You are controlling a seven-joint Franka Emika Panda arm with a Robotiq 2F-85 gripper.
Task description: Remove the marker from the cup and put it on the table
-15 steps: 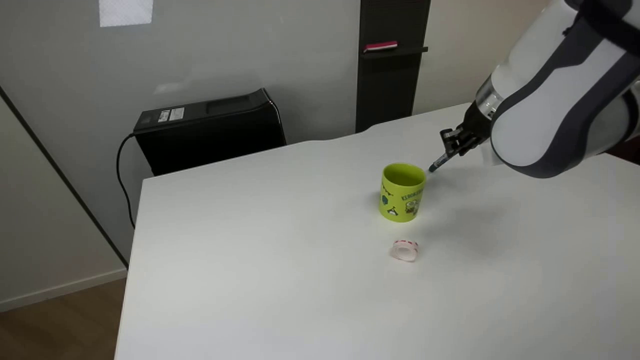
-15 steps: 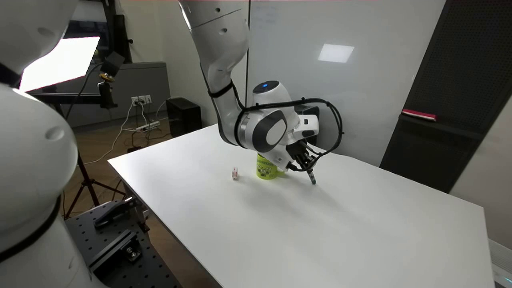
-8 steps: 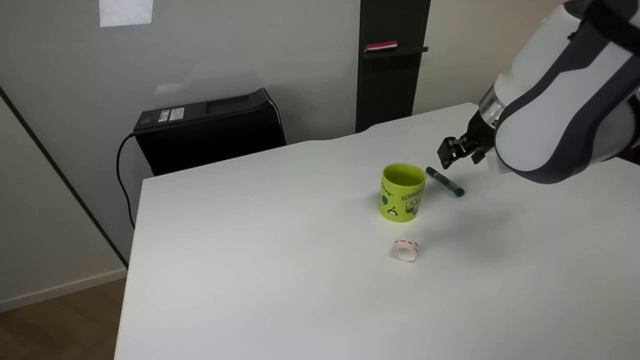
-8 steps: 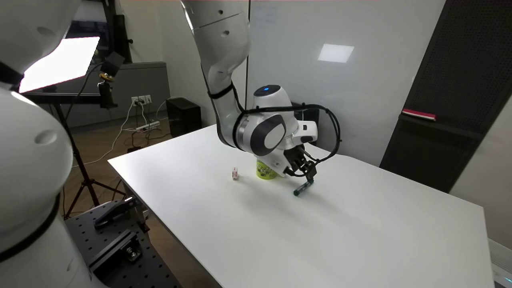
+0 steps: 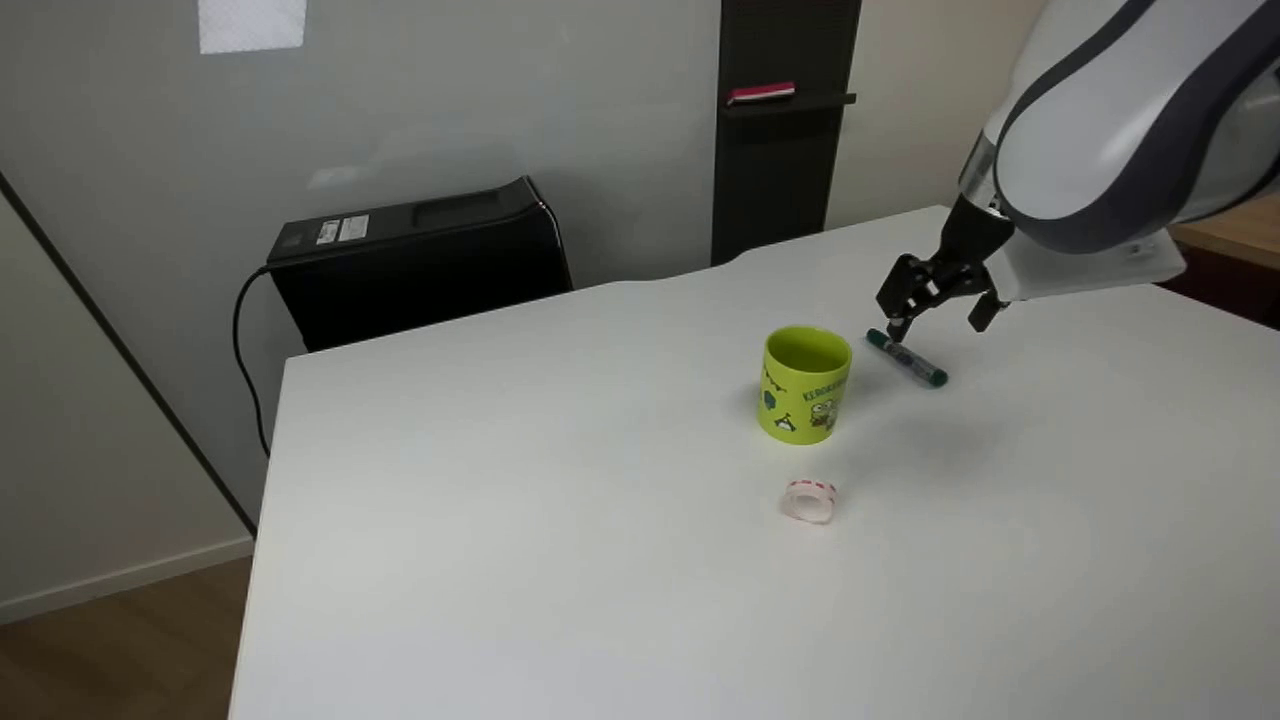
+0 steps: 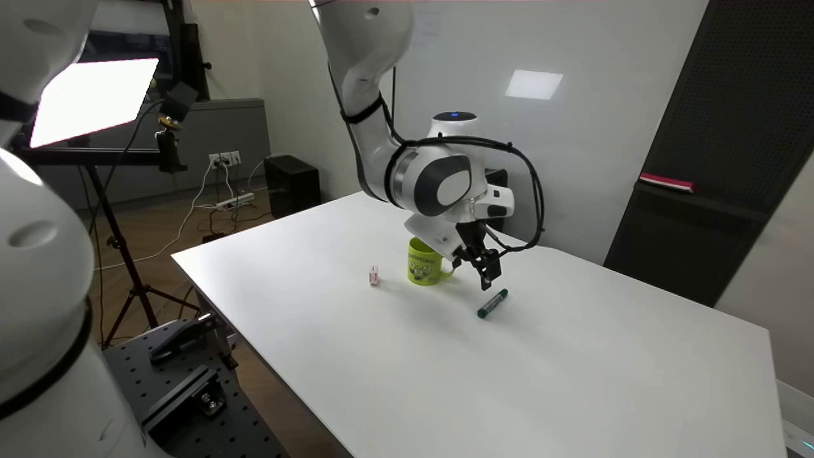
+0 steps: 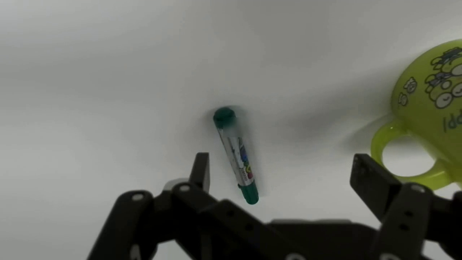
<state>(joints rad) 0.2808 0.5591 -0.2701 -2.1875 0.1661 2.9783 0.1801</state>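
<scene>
The marker (image 7: 237, 159), with green ends and a pale printed body, lies flat on the white table (image 5: 520, 560). It rests outside the lime-green cup (image 5: 805, 390), close to it, and shows in both exterior views. The cup stands upright; in the wrist view its side and handle (image 7: 379, 144) appear at the right edge. Just above the marker (image 6: 493, 304) hangs my gripper (image 7: 281, 166), open, its black fingers (image 7: 201, 169) wide apart and gripping nothing. Part of the cup (image 6: 424, 264) is near the gripper's far finger in an exterior view.
A small whitish tape roll (image 5: 809, 502) sits on the table near the cup. Past the table's back edge stands a black box (image 5: 420, 250). A brown wooden surface (image 5: 1235, 235) shows behind the arm.
A second ago the marker was tilted in the gripper, its tip down. The jaws have opened, the marker has dropped flat and shifted slightly, and the wrist has swung to another angle.
</scene>
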